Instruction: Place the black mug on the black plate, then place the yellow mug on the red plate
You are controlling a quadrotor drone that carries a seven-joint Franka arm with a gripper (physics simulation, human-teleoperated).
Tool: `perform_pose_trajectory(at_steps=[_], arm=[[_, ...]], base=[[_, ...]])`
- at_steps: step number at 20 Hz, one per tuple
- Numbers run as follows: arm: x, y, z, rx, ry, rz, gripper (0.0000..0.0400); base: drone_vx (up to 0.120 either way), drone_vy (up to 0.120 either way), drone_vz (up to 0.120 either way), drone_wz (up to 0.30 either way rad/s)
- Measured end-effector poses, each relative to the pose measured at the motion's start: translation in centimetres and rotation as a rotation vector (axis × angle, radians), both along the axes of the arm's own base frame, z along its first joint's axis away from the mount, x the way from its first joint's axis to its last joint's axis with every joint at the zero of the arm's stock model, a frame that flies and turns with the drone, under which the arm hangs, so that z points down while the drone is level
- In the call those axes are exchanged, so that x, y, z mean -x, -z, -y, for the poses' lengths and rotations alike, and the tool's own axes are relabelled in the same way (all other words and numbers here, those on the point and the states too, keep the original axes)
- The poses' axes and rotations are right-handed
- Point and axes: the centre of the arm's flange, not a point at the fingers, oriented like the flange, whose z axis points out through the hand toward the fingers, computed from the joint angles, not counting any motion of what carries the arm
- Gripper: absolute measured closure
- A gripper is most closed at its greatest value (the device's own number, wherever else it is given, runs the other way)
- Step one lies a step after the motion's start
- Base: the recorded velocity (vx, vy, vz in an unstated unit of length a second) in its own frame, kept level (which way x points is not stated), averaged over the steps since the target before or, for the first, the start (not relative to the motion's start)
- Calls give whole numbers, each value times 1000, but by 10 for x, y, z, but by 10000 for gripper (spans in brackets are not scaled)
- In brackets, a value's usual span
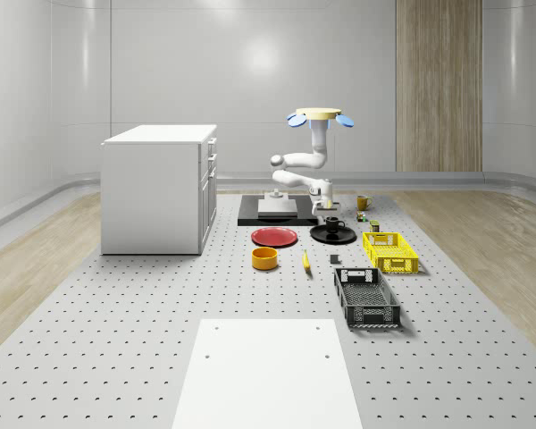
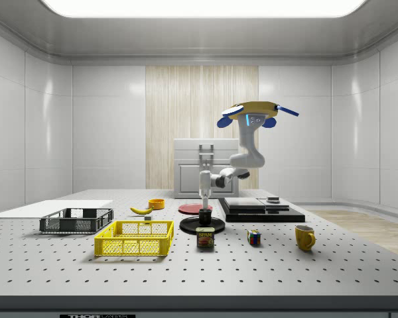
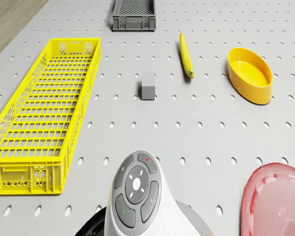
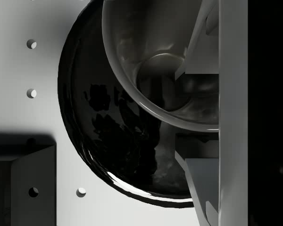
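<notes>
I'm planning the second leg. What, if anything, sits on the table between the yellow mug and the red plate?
The black plate with the black mug on it, and the gripper at that mug, lie between the yellow mug and the red plate.

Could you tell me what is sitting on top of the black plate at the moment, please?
The black mug stands on the black plate, with the gripper at the mug. The plate's middle beneath the mug is covered.

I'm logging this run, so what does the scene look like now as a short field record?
drone: hovers above the table's far part, beside the dark platform
gripper: down at the black mug
black mug: on the black plate
black plate: beside the red plate
red plate: bare
yellow mug: on the table, apart from both plates
</notes>
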Motion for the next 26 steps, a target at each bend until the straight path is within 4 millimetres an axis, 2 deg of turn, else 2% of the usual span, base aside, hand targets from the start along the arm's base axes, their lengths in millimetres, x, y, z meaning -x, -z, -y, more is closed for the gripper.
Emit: perform_pose_trajectory(at_steps=[1,3,5,8,16,23,26], arm=[[0,-2,0,0,0,0,162],[0,-1,0,0,0,0,98],[0,3,0,0,0,0,60],[0,14,0,0,0,0,28],[0,37,0,0,0,0,4],[0,42,0,0,0,0,1],[0,42,0,0,0,0,0]], base=[[0,0,0,0],[0,0,0,0],[0,0,0,0],[0,0,0,0],[0,0,105,0],[-114,114,114,0],[-120,120,0,0]])
